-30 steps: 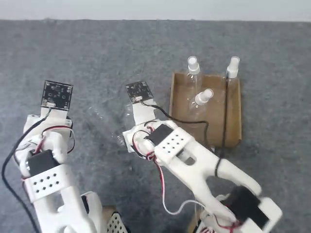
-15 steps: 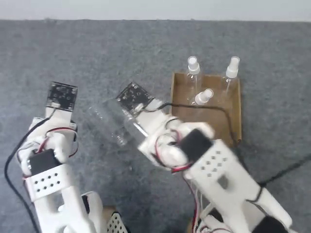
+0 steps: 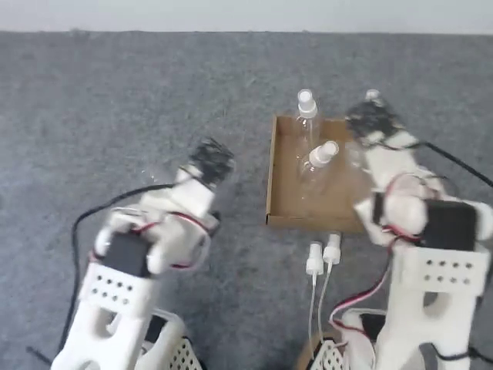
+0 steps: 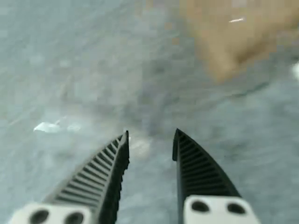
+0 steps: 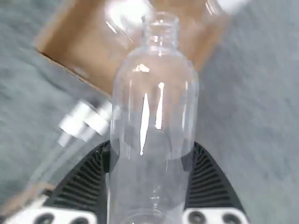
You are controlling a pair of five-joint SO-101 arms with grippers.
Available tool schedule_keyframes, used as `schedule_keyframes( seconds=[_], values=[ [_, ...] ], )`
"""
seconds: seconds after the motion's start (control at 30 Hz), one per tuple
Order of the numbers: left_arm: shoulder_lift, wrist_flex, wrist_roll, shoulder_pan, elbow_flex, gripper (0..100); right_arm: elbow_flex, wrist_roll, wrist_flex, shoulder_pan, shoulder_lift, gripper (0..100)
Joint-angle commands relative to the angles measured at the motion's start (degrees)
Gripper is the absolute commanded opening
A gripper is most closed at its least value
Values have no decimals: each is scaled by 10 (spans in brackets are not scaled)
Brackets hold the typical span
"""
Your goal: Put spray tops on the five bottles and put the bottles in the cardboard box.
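Note:
My right gripper [image 5: 150, 150] is shut on a clear bottle [image 5: 154, 107] whose open neck has no top. In the high view this arm [image 3: 385, 166] is over the right side of the cardboard box [image 3: 277, 185]. Capped bottles [image 3: 307, 108] [image 3: 322, 158] stand upright at the box. Two loose spray tops [image 3: 322, 256] with tubes lie on the carpet just in front of the box; they are the spray tops [image 5: 86, 122] in the right wrist view. My left gripper [image 4: 151, 134] is open above bare carpet, with a faint clear glint [image 4: 46, 126] beside it.
Grey carpet [image 3: 115, 85] covers the whole table. A corner of the box [image 4: 224, 51] shows beyond the left gripper. The left arm [image 3: 154, 231] sits left of the box, and the arm bases and cables [image 3: 323, 324] crowd the near edge.
The right arm swung from the middle of the carpet to the right over the box, carrying the clear bottle. The left arm moved right toward the centre. The two loose spray tops are uncovered.

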Motion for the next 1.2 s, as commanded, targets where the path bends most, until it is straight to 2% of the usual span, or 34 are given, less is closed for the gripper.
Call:
schedule_keyframes(
  seconds=[0.0,0.1,0.2,0.37,0.5,0.57,0.7,0.87,1.0,1.17],
  values=[
    [4,-11,69,133,-31,141,33,84,-22,131,-31,58],
    [21,-36,97,185,-37,141,93,125,-102,214,-31,58],
    [86,-46,108,222,-58,141,164,135,-207,270,-10,58],
    [204,-65,137,264,-94,141,229,133,-364,320,78,58],
    [244,-124,162,285,-74,141,230,76,-480,350,176,60],
    [258,-144,176,289,-69,142,230,73,-519,358,225,61],
    [280,-181,212,294,-69,145,231,72,-570,361,297,63],
    [327,-222,282,339,-66,211,231,69,-615,360,350,75],
    [389,-255,321,389,-66,210,233,71,-616,362,369,163],
    [458,-305,335,396,-70,210,235,69,-615,362,371,235]
  ],
)
